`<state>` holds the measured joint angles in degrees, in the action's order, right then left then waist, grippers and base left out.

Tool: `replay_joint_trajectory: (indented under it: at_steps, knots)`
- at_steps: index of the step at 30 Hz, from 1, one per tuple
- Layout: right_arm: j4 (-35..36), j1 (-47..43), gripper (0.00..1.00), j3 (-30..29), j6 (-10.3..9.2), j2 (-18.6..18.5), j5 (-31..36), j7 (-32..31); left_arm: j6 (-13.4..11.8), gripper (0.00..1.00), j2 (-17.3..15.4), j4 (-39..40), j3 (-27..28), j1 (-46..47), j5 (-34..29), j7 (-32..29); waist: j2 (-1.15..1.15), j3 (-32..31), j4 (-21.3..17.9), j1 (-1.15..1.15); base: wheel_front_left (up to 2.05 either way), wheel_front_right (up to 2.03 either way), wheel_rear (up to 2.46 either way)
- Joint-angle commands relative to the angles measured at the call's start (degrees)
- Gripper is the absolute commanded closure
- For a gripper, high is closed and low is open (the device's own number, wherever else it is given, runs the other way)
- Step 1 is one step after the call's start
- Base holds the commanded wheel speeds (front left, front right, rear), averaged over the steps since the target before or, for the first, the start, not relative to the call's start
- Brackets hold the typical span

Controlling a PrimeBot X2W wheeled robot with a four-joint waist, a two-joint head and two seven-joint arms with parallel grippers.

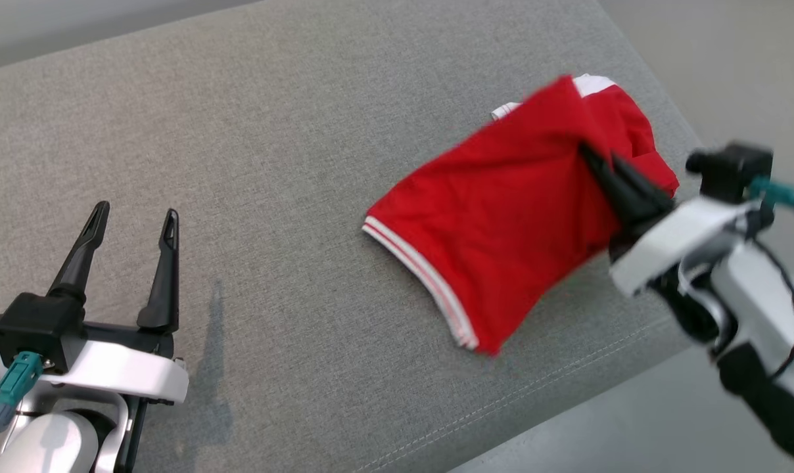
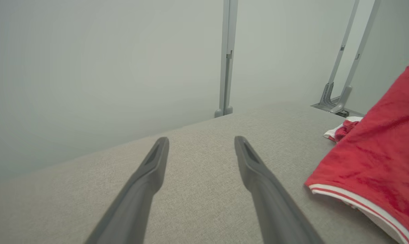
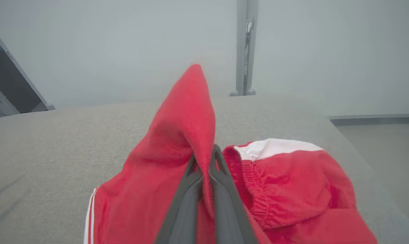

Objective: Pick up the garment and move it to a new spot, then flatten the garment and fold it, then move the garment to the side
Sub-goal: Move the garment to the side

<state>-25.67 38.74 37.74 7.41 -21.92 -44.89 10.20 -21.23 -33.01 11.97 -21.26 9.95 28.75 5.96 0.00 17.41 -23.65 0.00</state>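
Clamped a garment (image 1: 495,210) fold in the right gripper (image 1: 599,154) at 3 o'clock. Held the left gripper (image 1: 135,211) agape at 8 o'clock.

I can pass freely over the grey cushion (image 1: 292,197) at left and centre; the red garment (image 1: 502,217) blocks the right.

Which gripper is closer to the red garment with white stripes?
Right. The right gripper is shut on a raised fold of the red fabric garment with white-striped hem. The left gripper is open above the grey upholstered surface, apart from the garment's striped hem.
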Motion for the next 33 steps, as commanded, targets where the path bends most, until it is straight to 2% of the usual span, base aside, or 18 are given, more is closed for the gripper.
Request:
replay_joint_trajectory:
  at_steps: [1, 7, 13, 21, 22, 23, 28, 33]
  knots:
    - [0.47, 4.44, 1.0, 1.16, 0.08, -2.2, 0.35, -1.14, 0.1, 0.0, -1.54, 1.69, 2.04, 3.72, -0.54, -0.23, 0.0, 0.96, 0.42, 0.0, 0.0, 0.0, 0.0]
    - [-4.32, 15.68, 1.0, 3.07, 0.08, -8.34, -2.07, -4.17, 1.49, 0.0, -1.03, 1.66, 0.45, 7.93, -1.38, -0.92, 0.0, 3.94, 3.69, 0.0, 0.0, 0.0, 0.0]
    - [-10.26, 19.97, 1.0, 4.2, 0.08, -14.48, -6.8, -7.45, 2.34, 0.0, -0.39, 0.87, -0.31, 10.7, -1.74, -0.61, 0.0, 7.39, 6.41, 0.0, 0.0, 0.0, 0.0]
    - [-22.12, 19.92, 1.0, 6.45, 0.08, -16.42, -8.31, -5.9, 3.64, 0.0, 0.6, -0.06, -1.98, 13.7, -2.46, -0.2, 0.0, 10.38, 9.18, 0.0, 0.0, 0.0, 0.0]
    - [-24.73, 20.02, 0.65, 6.27, 0.08, -16.17, -8.06, -5.04, 3.82, 0.0, 0.72, -0.21, -2.23, 14.16, -2.61, -0.19, 0.0, 10.65, 9.6, 0.0, 0.0, 0.0, 0.0]
    - [-27.4, 20.02, 0.0, 6.12, 0.08, -15.62, -7.97, -4.77, 3.9, 0.0, 0.75, -0.33, -2.35, 14.53, -2.73, -0.2, 0.0, 10.87, 9.89, 0.0, 0.0, 0.0, 0.0]
    - [-37.52, 20.52, 0.0, 5.46, 0.08, -12.06, -6.87, -1.02, 3.89, 0.0, 0.47, -0.56, -2.2, 14.95, -2.79, -0.02, 0.0, 11.1, 10.64, 0.0, 0.0, 0.0, 0.0]
    - [-40.7, 19.73, 0.0, 4.91, 0.08, -9.42, -7.39, 2.42, 3.63, 0.0, 0.54, -1.16, -1.81, 13.64, -2.02, 0.82, 0.0, 9.3, 11.0, 0.0, 0.0, 0.0, 0.0]
